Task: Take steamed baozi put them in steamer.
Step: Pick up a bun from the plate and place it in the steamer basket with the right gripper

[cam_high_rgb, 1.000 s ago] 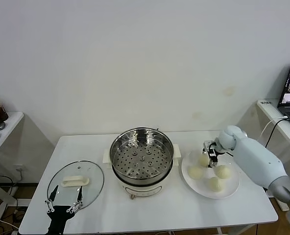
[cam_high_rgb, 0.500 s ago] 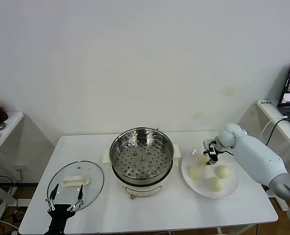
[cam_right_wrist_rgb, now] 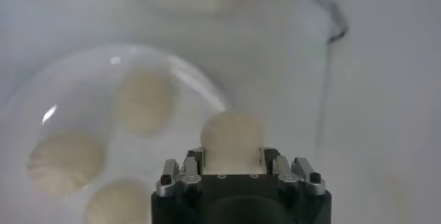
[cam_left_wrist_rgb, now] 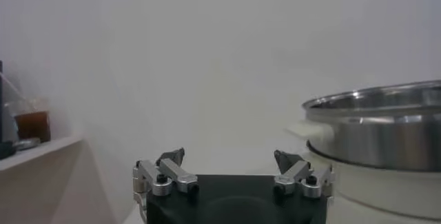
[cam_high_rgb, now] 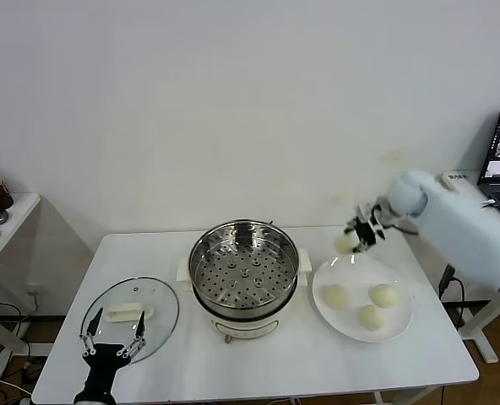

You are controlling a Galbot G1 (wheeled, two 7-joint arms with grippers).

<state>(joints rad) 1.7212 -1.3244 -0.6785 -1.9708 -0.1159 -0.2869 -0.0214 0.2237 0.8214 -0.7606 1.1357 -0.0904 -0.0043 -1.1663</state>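
One steamed baozi (cam_high_rgb: 345, 243) is clamped between the fingers of the right gripper (cam_high_rgb: 361, 232) and is held in the air, clear of the white plate (cam_high_rgb: 402, 325) below it; in the right wrist view the same bun (cam_right_wrist_rgb: 232, 138) is seen squeezed between the two fingertips, with the plate (cam_right_wrist_rgb: 27, 108) beneath. The lift appears intended to clear the plate rim before the bun is carried across to the steamer (cam_high_rgb: 244, 272), which stands beside the gripper, toward the robot's left, with its perforated tray exposed. Four buns are counted in all: one in the grip and three left on the plate (cam_high_rgb: 337, 296) (cam_high_rgb: 384, 295) (cam_high_rgb: 369, 316). One steamer is present, and nothing has yet been placed in it. The left gripper (cam_high_rgb: 112, 344), with its fingers spread wide, is parked over the near edge of the single glass lid (cam_high_rgb: 161, 308), well apart from the work
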